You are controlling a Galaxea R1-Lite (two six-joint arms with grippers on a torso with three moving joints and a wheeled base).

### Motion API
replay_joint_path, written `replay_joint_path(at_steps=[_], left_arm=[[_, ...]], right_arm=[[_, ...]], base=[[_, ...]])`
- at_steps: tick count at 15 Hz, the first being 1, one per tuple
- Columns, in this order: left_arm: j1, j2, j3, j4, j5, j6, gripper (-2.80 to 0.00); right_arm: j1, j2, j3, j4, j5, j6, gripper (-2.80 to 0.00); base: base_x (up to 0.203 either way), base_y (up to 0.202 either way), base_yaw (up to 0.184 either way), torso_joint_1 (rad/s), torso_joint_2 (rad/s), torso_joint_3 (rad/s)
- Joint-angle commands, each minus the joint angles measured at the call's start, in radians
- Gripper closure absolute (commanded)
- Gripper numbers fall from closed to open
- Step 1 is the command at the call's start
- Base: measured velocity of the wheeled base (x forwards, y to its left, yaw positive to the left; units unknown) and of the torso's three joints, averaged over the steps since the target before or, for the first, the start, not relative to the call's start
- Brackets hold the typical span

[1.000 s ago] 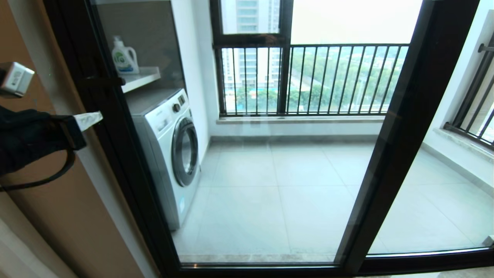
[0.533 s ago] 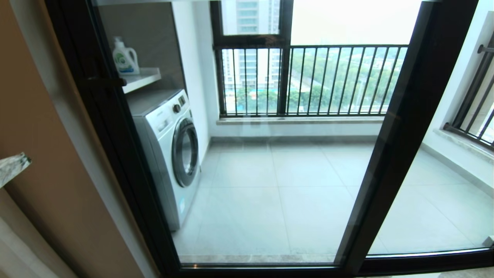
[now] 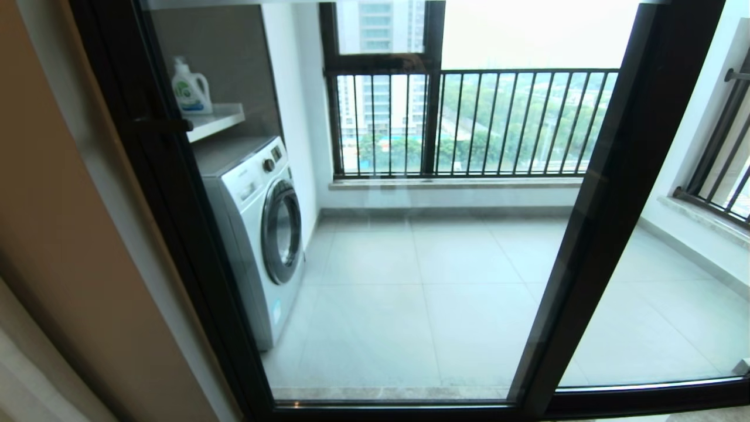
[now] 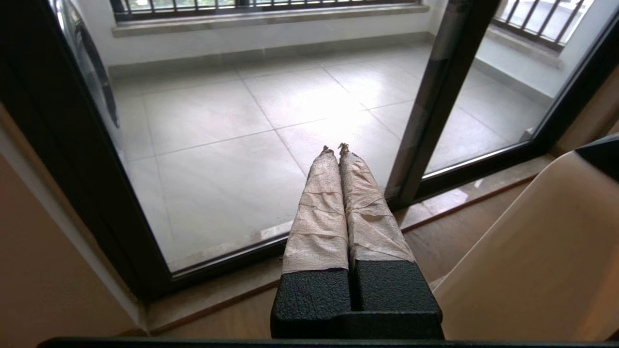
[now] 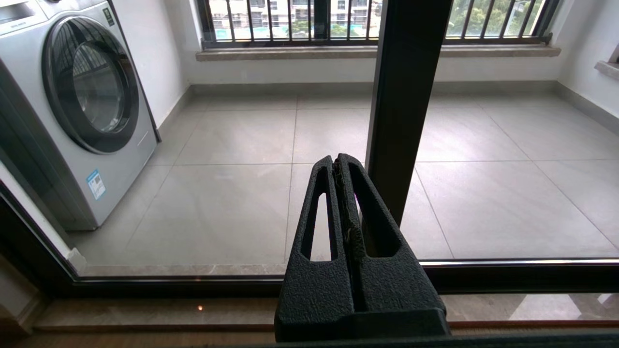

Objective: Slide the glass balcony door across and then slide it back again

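Hanging low in front of the threshold, the left gripper is clenched on nothing, taped fingers pressed together. The glass balcony door fills the opening ahead, its handled upright hard against the wall side on the robot's left, the short bar handle up and to the left of that gripper. The right gripper is clenched and empty too, pointing at the middle upright, farther from the handle.
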Motion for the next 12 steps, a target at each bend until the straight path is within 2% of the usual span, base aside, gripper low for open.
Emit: replay_joint_path(at_steps=[1,2,3,5,6,7,11,12], left_arm=[[-0.005,-0.138,0.12,0.014,0.182,0.075,0.0],[-0.006,-0.136,0.2,-0.031,0.251,0.116,0.0],[-0.006,-0.135,0.287,-0.116,0.277,0.151,0.0],[-0.006,-0.134,0.433,-0.376,0.382,0.188,0.0],[-0.006,-0.133,0.456,-0.416,0.429,0.192,0.0],[-0.006,-0.133,0.467,-0.385,0.472,0.18,0.0],[-0.006,-0.133,0.47,-0.384,0.483,0.13,0.0],[-0.006,-0.133,0.47,-0.384,0.485,0.099,0.0]], right_arm=[[0.0,0.001,0.012,0.0,0.0,-0.001,0.0],[0.0,0.001,0.011,0.0,0.0,-0.001,0.0],[0.0,0.001,0.012,0.0,0.0,-0.001,0.0],[0.0,0.001,0.012,-0.001,0.0,-0.001,0.0],[0.0,0.001,0.012,0.0,0.0,-0.001,0.0],[0.0,0.001,0.011,0.0,0.0,-0.001,0.0],[0.0,0.001,0.011,-0.002,0.0,-0.001,0.0],[0.0,0.001,0.011,0.0,0.0,-0.001,0.0]], base=[[0.0,0.0,0.0,0.0,0.0,0.0],[0.0,0.0,0.0,0.0,0.0,0.0],[0.0,0.0,0.0,0.0,0.0,0.0],[0.0,0.0,0.0,0.0,0.0,0.0],[0.0,0.0,0.0,0.0,0.0,0.0],[0.0,0.0,0.0,0.0,0.0,0.0],[0.0,0.0,0.0,0.0,0.0,0.0],[0.0,0.0,0.0,0.0,0.0,0.0]])
